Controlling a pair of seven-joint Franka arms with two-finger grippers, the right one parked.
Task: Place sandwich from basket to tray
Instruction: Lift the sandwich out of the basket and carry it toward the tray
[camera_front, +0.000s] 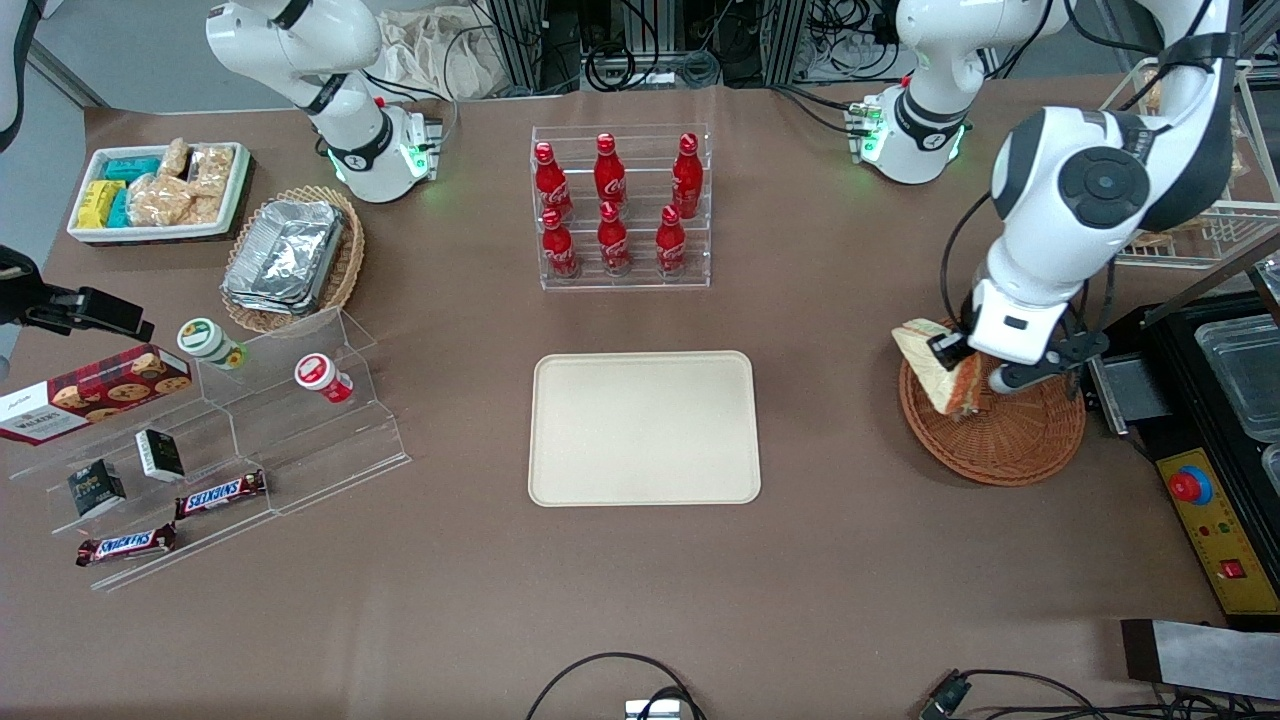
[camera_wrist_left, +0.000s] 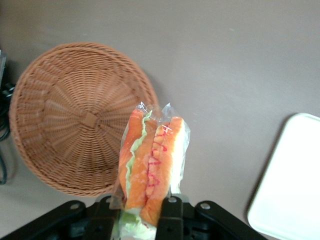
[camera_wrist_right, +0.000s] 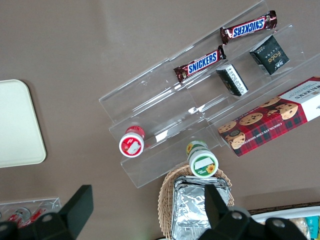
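- Claw (camera_front: 975, 375) clenched on the sandwich (camera_front: 940, 365), lifted above the basket (camera_front: 1000, 440) at the working arm's end of the counter (camera_front: 640, 590).
- Sandwich in clear wrap, tilted, cut edge with orange and green layers facing the wrist camera (camera_wrist_left: 150, 165); black fingers (camera_wrist_left: 170, 215) pressing on both bread faces.
- Over the basket's rim at about 10 o'clock in the front view (rim edge nearest the tray).
- Basket (camera_wrist_left: 80, 120) round, reddish-brown wicker, nothing inside.
- Tray (camera_front: 645, 428) flat and cream at the counter's middle, bare, well apart from the basket, toward 9 o'clock from it in the front view; corner visible from the wrist (camera_wrist_left: 290, 185).
- 6 red bottles (camera_front: 612, 205) in a clear rack, farther from the front camera than the tray.
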